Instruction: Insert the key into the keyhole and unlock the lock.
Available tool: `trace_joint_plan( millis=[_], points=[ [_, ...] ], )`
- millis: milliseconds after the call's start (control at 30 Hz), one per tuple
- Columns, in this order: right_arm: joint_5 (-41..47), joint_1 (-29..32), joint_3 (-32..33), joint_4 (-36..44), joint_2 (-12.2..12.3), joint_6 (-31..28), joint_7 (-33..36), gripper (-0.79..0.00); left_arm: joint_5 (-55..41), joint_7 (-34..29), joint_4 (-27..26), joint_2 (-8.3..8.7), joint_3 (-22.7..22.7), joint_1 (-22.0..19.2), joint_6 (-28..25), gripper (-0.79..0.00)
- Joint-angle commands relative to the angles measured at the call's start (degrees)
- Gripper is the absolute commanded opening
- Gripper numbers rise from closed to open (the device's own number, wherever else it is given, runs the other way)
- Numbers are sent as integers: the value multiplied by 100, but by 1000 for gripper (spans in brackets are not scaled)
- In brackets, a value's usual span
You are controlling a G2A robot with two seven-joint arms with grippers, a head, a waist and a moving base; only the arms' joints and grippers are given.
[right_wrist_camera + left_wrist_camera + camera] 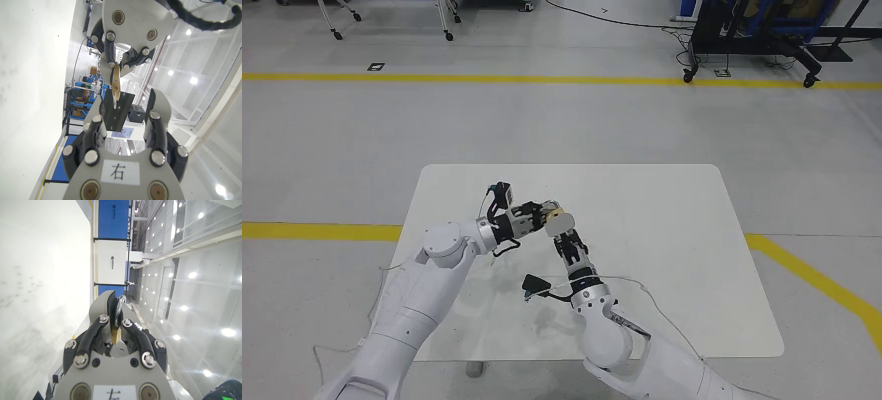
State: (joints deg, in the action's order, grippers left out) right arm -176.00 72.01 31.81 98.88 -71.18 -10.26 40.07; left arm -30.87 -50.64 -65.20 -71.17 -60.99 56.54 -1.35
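My left gripper is shut on a small brass padlock, its silver shackle pinched between the pads. In the top view it holds the padlock above the white table, left of centre. The right wrist view shows the left gripper farther off with the padlock pointing toward me. A key sticks out of the padlock's end. My right gripper is open, its fingers on either side of the key and not touching it. The key lies closer to one fingertip.
Both grippers meet in the air over the table's left-middle part, with my right gripper just in front of the left one. A thin cable runs over the table by the right arm. Bare tabletop spreads to the right.
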Motion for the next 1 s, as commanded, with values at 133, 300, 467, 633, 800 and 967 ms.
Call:
trace_joint_plan(
  millis=[133, 300, 467, 633, 800, 967],
  points=[
    [0, -2, -1, -3, -1, -5, -1, 0, -49, 82, 85, -18, 9, -38, 177, -785],
    [0, -2, -1, -3, -1, -5, -1, 0, -302, 136, 238, -45, 1, -108, 642, -785],
    [0, -2, -1, -3, -1, -5, -1, 0, -518, 48, 432, -78, 47, -220, 1127, -785],
    [1740, 445, 618, 412, 112, 1341, -1565, 0, -688, -59, 639, -107, 93, -341, 1525, -785],
    [4750, 898, 1763, 317, 348, 1619, -4454, -628, -883, -132, 815, -143, 133, -427, 1812, -785],
    [6025, 1151, 2385, 93, 468, 1245, -6074, -785, -1040, -301, 971, -168, 165, -512, 2032, -785]
  ],
)
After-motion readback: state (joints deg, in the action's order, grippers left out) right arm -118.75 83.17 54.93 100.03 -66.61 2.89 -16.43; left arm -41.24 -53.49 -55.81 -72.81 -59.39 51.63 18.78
